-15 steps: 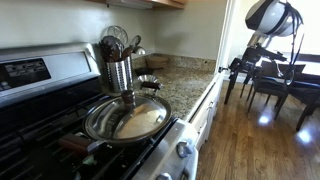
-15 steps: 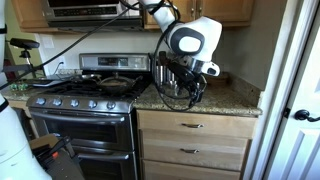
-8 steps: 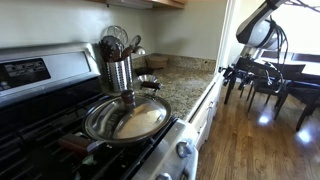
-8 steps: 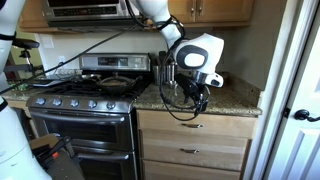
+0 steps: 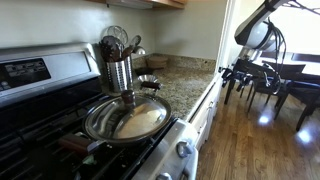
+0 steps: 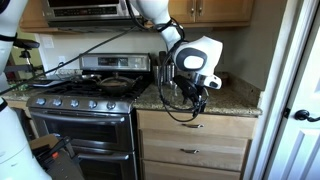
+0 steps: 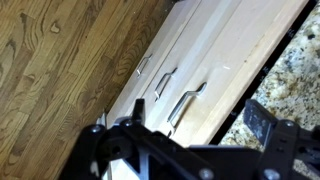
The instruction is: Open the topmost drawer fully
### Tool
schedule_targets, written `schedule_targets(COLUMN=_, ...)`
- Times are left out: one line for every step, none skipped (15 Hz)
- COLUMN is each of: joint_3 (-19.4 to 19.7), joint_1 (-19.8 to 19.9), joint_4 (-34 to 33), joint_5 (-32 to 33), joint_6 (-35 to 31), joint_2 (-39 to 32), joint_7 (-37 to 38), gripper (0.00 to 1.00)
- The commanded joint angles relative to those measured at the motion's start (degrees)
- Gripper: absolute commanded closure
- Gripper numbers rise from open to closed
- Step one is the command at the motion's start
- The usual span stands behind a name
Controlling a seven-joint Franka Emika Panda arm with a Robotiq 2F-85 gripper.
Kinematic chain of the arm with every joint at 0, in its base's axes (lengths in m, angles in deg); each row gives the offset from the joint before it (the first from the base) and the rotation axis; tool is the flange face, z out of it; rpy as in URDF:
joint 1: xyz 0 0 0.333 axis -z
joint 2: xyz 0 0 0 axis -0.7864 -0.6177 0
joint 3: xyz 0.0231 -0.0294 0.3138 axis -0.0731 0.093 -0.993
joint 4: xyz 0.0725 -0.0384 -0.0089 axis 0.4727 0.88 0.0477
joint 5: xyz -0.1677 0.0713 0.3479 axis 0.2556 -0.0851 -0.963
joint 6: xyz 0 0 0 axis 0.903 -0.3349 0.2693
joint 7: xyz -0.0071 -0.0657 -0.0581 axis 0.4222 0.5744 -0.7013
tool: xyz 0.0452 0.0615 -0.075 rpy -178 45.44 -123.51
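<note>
The topmost drawer (image 6: 195, 126) sits fully shut just under the granite bench (image 6: 235, 100). Our gripper (image 6: 190, 93) hangs above the bench edge with its jaws spread and empty. Coming down, we could clip the overhanging bench lip, or catch the drawer's handle (image 7: 187, 104) too shallowly, so it slips free mid-pull.
</note>
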Motion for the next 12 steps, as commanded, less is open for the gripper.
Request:
schedule_targets(joint_3=-2.9, joint_1=2.5, joint_4=-3.6, joint_5=-1.0, joint_6=-1.6, joint_2=-4.3, joint_7=0.5, gripper=0.00)
schedule_targets(joint_3=-3.3, joint_1=2.8, joint_4=-4.0, joint_5=-1.1, joint_6=-2.5, joint_2=-5.2, joint_7=0.8, gripper=0.00)
schedule_targets(joint_3=-3.8, joint_1=3.2, joint_4=-4.5, joint_5=-1.2, joint_6=-3.0, joint_2=-5.9, joint_7=0.6, gripper=0.00)
schedule_targets(joint_3=-4.1, joint_1=3.6, joint_4=-5.0, joint_5=-1.2, joint_6=-3.5, joint_2=-6.7, joint_7=0.6, gripper=0.00)
schedule_targets(joint_3=-4.3, joint_1=3.9, joint_4=-5.6, joint_5=-1.0, joint_6=-3.9, joint_2=-7.6, joint_7=0.8, gripper=0.00)
schedule_targets(joint_3=-4.3, joint_1=4.1, joint_4=-6.3, joint_5=-0.7, joint_6=-4.0, joint_2=-8.5, joint_7=1.7, gripper=0.00)
schedule_targets(joint_3=-4.3, joint_1=4.1, joint_4=-6.5, joint_5=-0.7, joint_6=-4.6, joint_2=-9.2, joint_7=2.7, gripper=0.00)
schedule_targets(joint_3=-4.2, joint_1=4.2, joint_4=-6.8, joint_5=-0.9, joint_6=-5.3, joint_2=-10.0, joint_7=3.7, gripper=0.00)
schedule_targets(joint_3=-4.2, joint_1=4.3, joint_4=-7.2, joint_5=-1.0, joint_6=-6.1, joint_2=-10.7, joint_7=4.9, gripper=0.00)
schedule_targets(joint_3=-4.4, joint_1=4.5, joint_4=-7.6, joint_5=-1.2, joint_6=-6.8, joint_2=-11.6, joint_7=5.7, gripper=0.00)
schedule_targets(joint_3=-4.9, joint_1=5.0, joint_4=-8.2, joint_5=-1.8, joint_6=-7.9, joint_2=-12.5, joint_7=6.0, gripper=0.00)
schedule_targets(joint_3=-5.6, joint_1=5.5, joint_4=-9.0, joint_5=-2.3, joint_6=-9.0, joint_2=-13.7, joint_7=5.9, gripper=0.00)
